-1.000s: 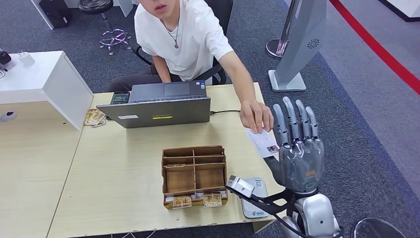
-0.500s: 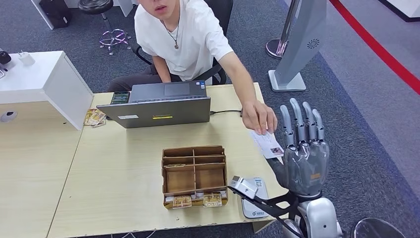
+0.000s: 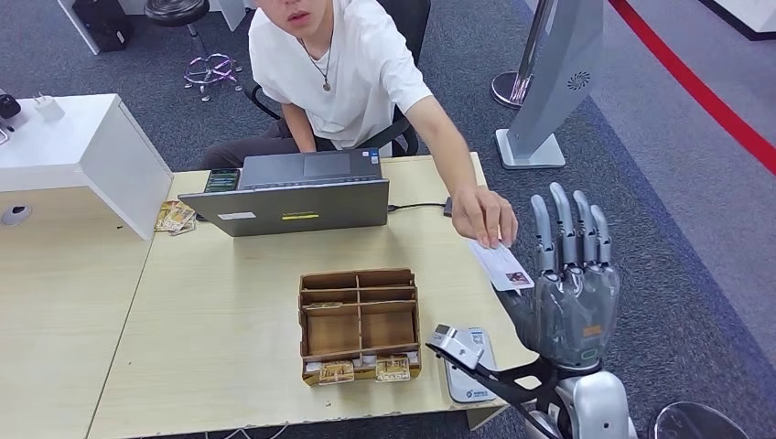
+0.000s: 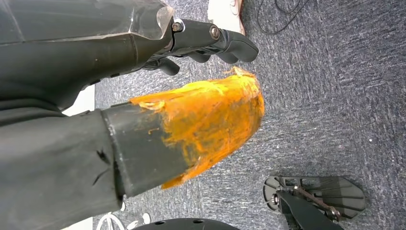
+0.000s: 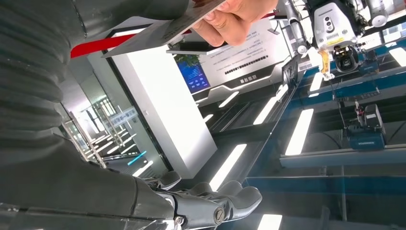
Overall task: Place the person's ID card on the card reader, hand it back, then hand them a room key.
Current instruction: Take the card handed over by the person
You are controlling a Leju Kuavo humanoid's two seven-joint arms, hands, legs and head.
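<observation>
One silver right hand (image 3: 569, 302) of ours stands raised beside the desk (image 3: 229, 311), fingers straight and spread, empty, near the person's hand (image 3: 485, 216) holding a white ID card (image 3: 501, 266).

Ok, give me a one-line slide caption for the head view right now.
Person's hand offers the ID card toward the open right hand, above the card reader at the table edge.
</observation>
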